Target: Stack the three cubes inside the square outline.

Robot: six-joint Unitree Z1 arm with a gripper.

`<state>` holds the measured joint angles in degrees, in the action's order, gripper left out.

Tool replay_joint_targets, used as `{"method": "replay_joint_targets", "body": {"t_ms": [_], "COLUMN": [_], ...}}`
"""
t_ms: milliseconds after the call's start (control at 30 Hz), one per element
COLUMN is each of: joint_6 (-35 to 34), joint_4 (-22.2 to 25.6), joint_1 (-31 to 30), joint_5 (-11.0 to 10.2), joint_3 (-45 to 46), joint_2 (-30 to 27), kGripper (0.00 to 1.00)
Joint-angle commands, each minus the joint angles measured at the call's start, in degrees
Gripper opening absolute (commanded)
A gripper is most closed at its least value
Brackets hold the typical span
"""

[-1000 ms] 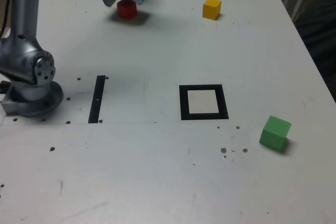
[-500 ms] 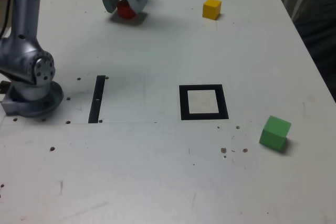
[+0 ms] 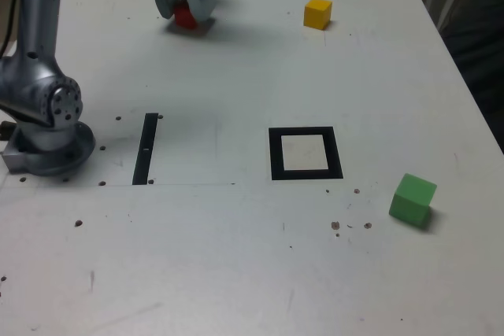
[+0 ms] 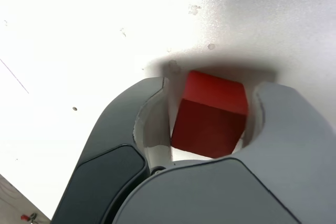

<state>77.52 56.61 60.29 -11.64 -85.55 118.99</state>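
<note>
Exterior view: even, diffuse lighting, slightly soft focus, faint shadows on the table (image 3: 236, 257). Wrist view: table (image 4: 79, 35) overexposed to glare; gripper (image 4: 210, 103) casts a dark, blurred shadow.

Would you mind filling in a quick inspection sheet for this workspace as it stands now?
Surface: white table, scuffed, with small dark specks and holes.
Job's things: red cube sits between the jaws at the far side; yellow cube far, toward the exterior view's right; green cube near, on the exterior view's right; square outline holds no cube.
Clutter: thin black strip beside the arm base.
Grippers: gripper is around the red cube; whether it is clamped cannot be told.
Cables: a dark line at the exterior view's left edge, unclear.
Surroundings: dark floor and pale frame legs past the table's right edge.
</note>
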Motion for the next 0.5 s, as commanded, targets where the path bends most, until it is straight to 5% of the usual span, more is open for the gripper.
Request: {"method": "replay_joint_targets", "body": {"t_ms": [0, 467], "joint_6": [0.1, -0.8], "joint_4": [0.2, 0.9], "joint_1": [-0.1, -1.2], "joint_5": [0.0, 2.8], "joint_3": [-0.1, 0.0], "joint_2": [0.0, -0.9], "kGripper": [0.34, 0.31]}}
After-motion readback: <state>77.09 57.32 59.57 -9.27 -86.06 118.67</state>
